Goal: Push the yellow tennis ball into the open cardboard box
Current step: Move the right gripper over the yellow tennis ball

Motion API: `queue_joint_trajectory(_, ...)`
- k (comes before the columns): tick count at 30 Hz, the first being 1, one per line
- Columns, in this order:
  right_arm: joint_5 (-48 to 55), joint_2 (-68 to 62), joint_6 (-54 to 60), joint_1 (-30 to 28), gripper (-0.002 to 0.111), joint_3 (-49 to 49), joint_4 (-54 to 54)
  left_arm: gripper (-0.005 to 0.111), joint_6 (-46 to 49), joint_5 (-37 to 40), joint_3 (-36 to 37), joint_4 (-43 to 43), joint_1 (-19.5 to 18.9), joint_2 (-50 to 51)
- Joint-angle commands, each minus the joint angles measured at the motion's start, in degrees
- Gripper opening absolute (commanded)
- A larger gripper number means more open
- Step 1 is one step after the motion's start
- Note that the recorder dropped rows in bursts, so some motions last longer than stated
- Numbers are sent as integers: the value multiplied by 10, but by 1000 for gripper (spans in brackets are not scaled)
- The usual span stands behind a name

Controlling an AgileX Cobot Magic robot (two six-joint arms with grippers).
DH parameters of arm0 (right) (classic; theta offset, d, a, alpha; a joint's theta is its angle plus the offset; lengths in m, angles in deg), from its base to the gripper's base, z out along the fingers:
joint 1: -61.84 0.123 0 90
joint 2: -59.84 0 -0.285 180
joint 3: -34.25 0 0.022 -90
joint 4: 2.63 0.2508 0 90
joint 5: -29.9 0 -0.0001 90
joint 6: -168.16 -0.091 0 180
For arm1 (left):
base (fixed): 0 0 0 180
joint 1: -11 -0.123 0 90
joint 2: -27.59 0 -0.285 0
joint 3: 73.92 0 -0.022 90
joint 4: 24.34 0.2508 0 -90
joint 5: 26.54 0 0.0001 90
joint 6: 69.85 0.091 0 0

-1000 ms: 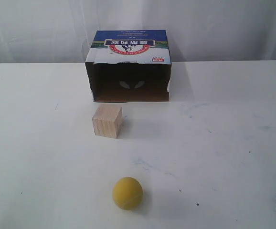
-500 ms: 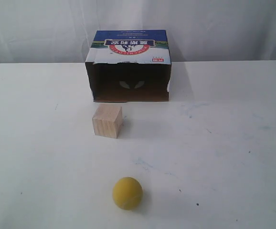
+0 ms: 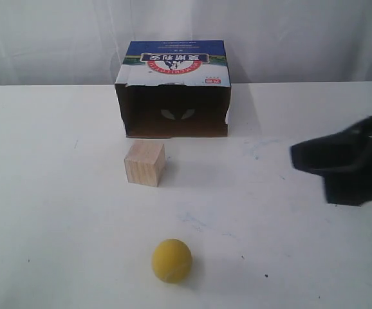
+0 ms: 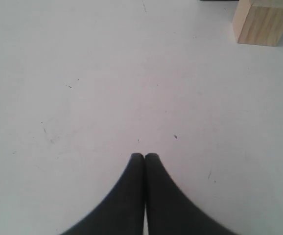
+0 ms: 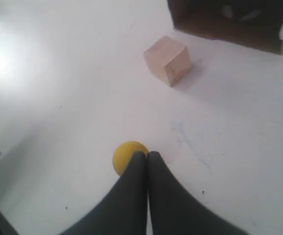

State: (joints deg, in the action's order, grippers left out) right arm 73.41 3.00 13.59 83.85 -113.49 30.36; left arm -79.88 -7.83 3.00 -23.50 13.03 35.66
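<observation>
Your right hand [image 3: 298,156], fingers closed and empty, newly in at 3 o'clock; yellow tennis ball [image 3: 172,260] unmoved at 6 o'clock on worktop [image 3: 57,193], open cardboard box [image 3: 176,61] at 12 o'clock: push judged barely begun.

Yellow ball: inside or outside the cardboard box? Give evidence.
Outside. The yellow ball lies on the table, well short of the open cardboard box.

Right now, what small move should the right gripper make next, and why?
Probably bring the shut right gripper down behind the ball, on the side away from the box. It hangs far right of the ball, and the cube crowds the straight line.
</observation>
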Motion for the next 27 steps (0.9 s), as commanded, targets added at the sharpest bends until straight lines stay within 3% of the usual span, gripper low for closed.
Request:
queue_joint_trajectory(1,-22,-125,28,89,0,-50,0,0,2,19,3,2,3,-3)
queue_joint_trajectory(7,-40,-310,28,183,0,-111,-4,0,2,19,3,2,3,-3)
queue_joint_trajectory(11,-38,-371,28,210,0,-129,-4,0,2,19,3,2,3,-3)
queue_joint_trajectory(27,-57,-502,28,216,0,-139,-17,0,2,19,3,2,3,-3)
